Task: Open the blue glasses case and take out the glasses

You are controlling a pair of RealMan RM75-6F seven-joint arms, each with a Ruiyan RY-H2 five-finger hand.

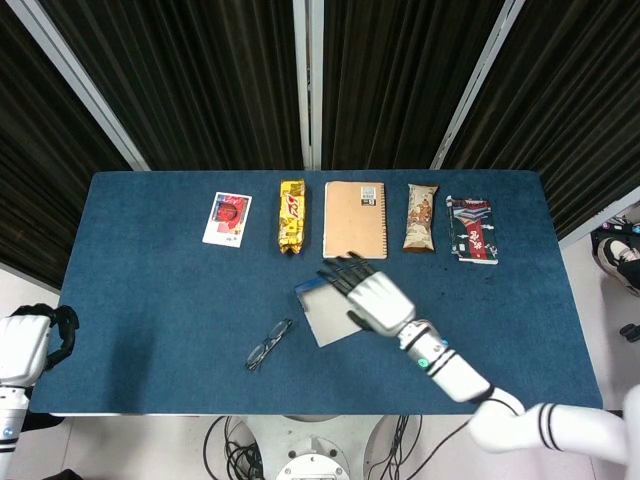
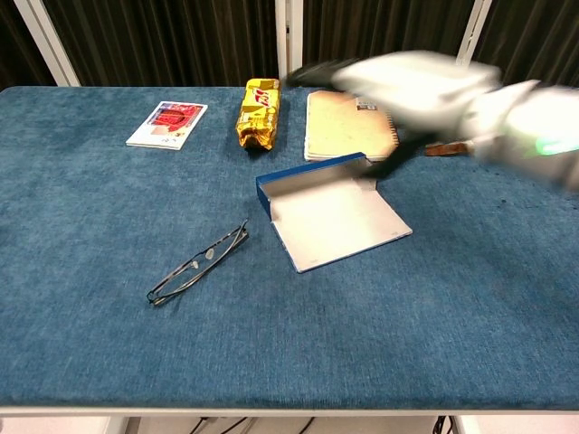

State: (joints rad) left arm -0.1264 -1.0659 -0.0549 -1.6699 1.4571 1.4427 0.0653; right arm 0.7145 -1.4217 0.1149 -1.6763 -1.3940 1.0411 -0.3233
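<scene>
The blue glasses case [image 1: 322, 312] lies open and flat at the table's middle, its pale lining [image 2: 335, 217] facing up and empty. The folded dark-framed glasses [image 1: 269, 343] rest on the cloth to the case's left, apart from it, and show in the chest view as the glasses [image 2: 199, 265]. My right hand [image 1: 368, 298] hovers over the case's right part with fingers spread and nothing in it; in the chest view the right hand [image 2: 398, 77] is a blur above the notebook. My left hand [image 1: 28, 342] hangs off the table's near left corner, fingers curled in.
Along the far side lie a red-and-white card [image 1: 227, 218], a yellow snack pack [image 1: 291, 215], a brown spiral notebook [image 1: 355, 218], a snack bar [image 1: 421, 217] and a dark packet [image 1: 472, 229]. The blue table cloth [image 1: 150, 300] spreads between them.
</scene>
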